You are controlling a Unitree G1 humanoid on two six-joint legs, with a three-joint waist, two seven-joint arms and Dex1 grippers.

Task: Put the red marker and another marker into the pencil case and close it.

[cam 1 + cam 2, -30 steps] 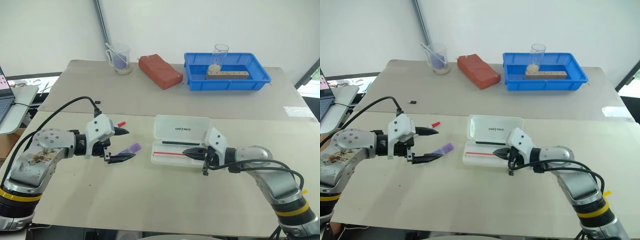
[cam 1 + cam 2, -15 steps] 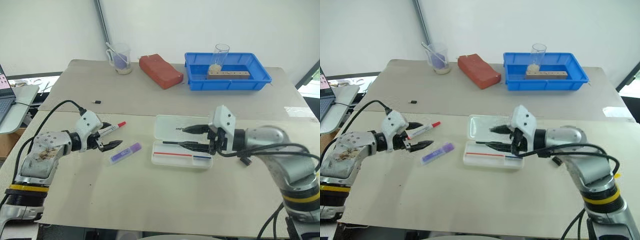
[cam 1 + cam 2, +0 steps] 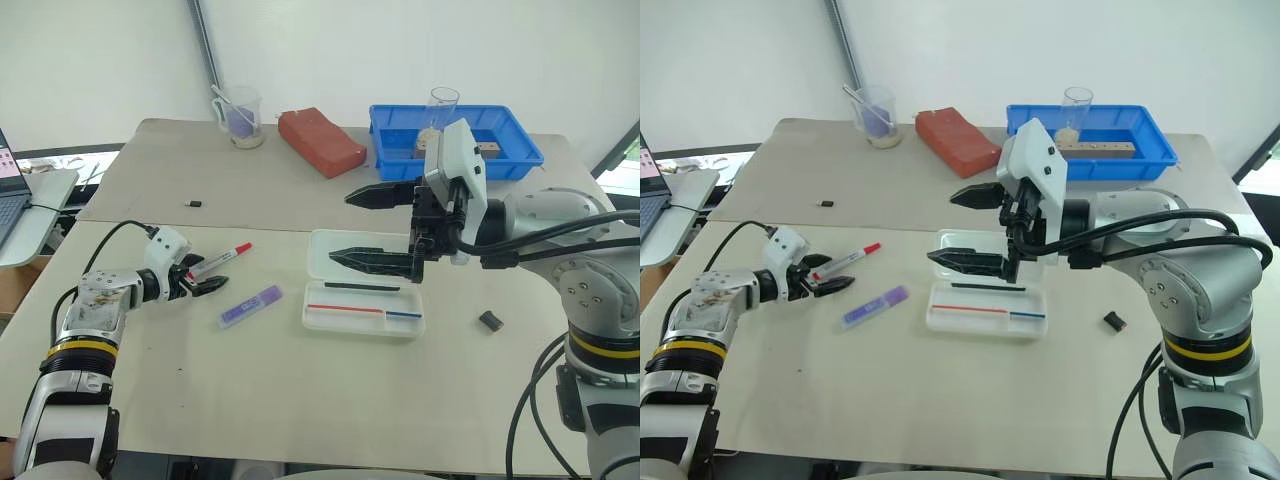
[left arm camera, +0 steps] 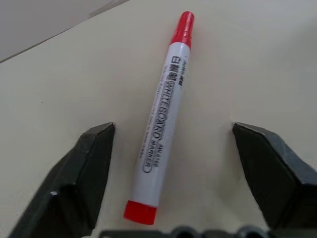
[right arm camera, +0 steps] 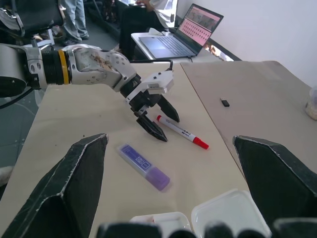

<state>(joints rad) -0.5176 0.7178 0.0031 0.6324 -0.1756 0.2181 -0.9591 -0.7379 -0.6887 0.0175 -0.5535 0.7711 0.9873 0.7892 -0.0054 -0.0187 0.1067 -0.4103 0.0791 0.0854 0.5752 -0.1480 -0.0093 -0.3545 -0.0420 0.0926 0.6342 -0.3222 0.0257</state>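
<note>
The red marker [image 4: 163, 114] lies flat on the table, white-barrelled with a red cap. My left gripper [image 3: 205, 283] is open and low over the marker's tail end, one finger on each side, with a gap between each finger and the barrel. The purple highlighter [image 3: 250, 305] lies on the table just beside it, towards the case. The pencil case [image 3: 410, 327] lies open, its lid [image 3: 335, 243] folded back, with thin red, blue and black pens inside. My right gripper [image 3: 340, 226] hangs open and empty above the case.
A blue tray [image 3: 520, 160] with a glass and a wooden block stands at the back right. A red brick [image 3: 320, 142] and a beaker [image 3: 238, 118] are at the back. Small black bits lie on the table [image 3: 490, 320] [image 3: 195, 203]. A laptop [image 5: 190, 27] sits off the left edge.
My right gripper opened, leaving a black pen in the case, and rose above it. My left gripper moved down and left to the red marker, its fingers now straddling the barrel.
</note>
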